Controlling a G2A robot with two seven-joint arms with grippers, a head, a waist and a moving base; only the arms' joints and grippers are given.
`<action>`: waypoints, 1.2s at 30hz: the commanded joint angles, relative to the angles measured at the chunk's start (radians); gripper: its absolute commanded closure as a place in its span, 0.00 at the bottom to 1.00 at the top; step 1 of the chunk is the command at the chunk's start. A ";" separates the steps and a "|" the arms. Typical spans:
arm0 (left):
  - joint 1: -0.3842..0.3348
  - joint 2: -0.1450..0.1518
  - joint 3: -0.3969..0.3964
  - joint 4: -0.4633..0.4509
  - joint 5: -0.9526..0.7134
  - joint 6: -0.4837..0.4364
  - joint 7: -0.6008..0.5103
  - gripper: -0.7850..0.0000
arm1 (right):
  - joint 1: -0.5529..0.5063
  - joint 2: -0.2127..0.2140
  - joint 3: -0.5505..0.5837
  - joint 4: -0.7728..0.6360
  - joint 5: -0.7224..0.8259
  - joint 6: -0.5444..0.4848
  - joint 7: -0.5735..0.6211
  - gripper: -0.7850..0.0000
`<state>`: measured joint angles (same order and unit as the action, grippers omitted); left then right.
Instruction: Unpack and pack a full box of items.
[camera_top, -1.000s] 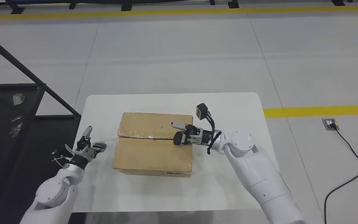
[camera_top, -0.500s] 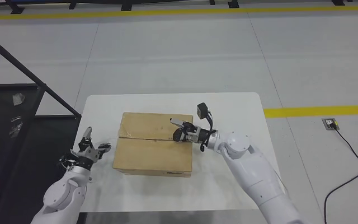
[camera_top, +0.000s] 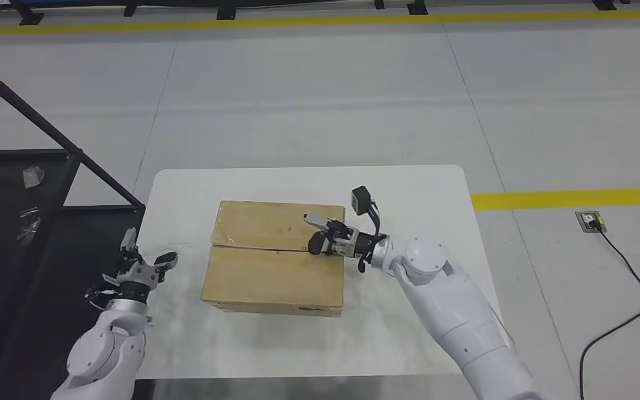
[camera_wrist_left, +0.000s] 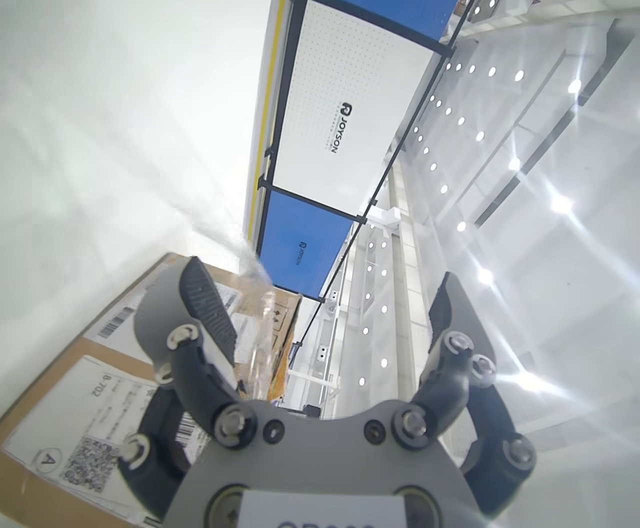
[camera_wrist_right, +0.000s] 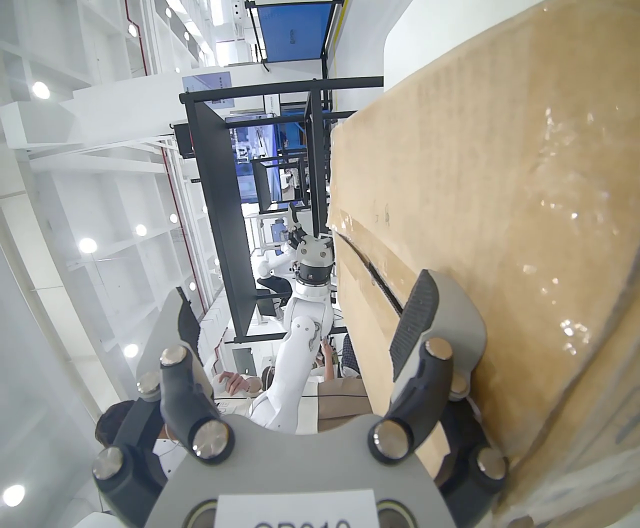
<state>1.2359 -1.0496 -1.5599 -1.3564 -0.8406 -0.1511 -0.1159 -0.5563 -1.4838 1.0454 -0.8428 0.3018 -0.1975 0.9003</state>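
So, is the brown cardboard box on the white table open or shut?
Shut. The brown cardboard box has both top flaps lying flat, meeting at a narrow middle seam.

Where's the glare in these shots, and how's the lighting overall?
Left wrist view: ceiling lights flare into starry streaks beside the open left end effector. Right wrist view: clear tape on the brown cardboard box glints in bright patches. Top view: even light, no glare on the white table.
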 joint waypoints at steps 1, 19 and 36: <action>0.000 -0.003 -0.008 0.004 -0.014 -0.005 0.005 0.00 | 0.006 -0.002 -0.002 0.008 0.005 -0.004 0.005 0.00; 0.025 -0.021 0.038 0.018 0.065 0.022 -0.125 0.00 | 0.024 -0.006 -0.004 0.059 0.021 -0.036 0.024 0.00; -0.185 -0.100 0.179 0.181 -0.076 -0.109 0.081 0.00 | 0.015 -0.004 -0.005 0.043 0.012 -0.025 0.023 0.00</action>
<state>1.0495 -1.1485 -1.3719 -1.1746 -0.9158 -0.2401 -0.0473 -0.5401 -1.4887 1.0392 -0.7981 0.3143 -0.2229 0.9236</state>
